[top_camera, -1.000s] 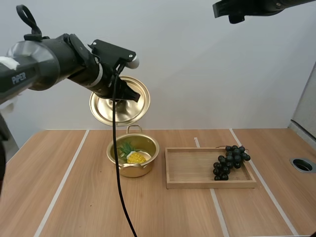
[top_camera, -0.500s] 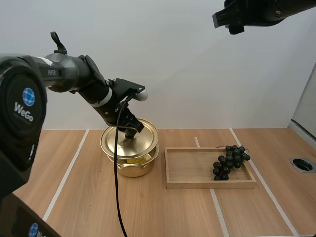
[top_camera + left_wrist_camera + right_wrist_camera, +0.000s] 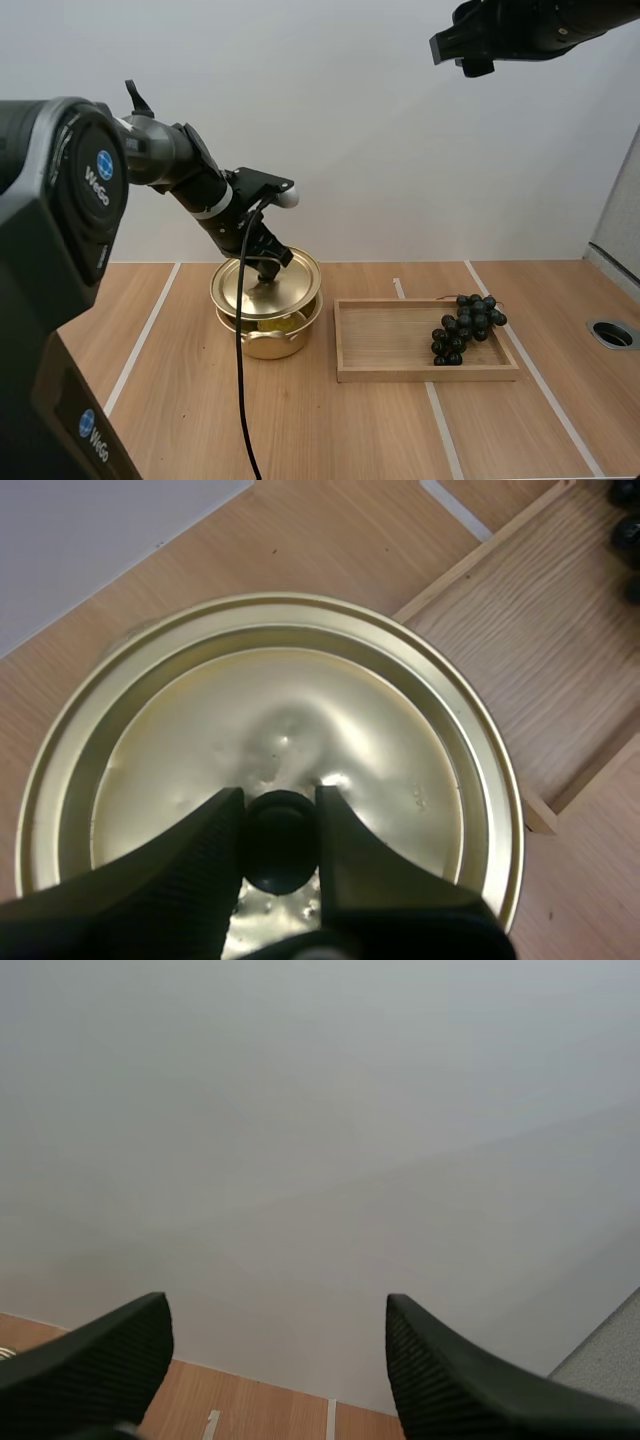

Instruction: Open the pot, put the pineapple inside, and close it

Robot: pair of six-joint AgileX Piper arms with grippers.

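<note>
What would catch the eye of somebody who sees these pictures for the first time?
The golden lid, pinched by its black knob in the left gripper, is over the golden pot near the middle of the table. To the pot's right, a bunch of dark grapes lies at the right end of a wooden tray. The right gripper hangs open high above the table.

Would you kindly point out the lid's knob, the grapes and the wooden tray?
lid knob [image 3: 279, 838], left wrist view, its black top.
grapes [image 3: 465, 325], high view, middle of the bunch.
wooden tray [image 3: 385, 340], high view, its bare floor.
</note>
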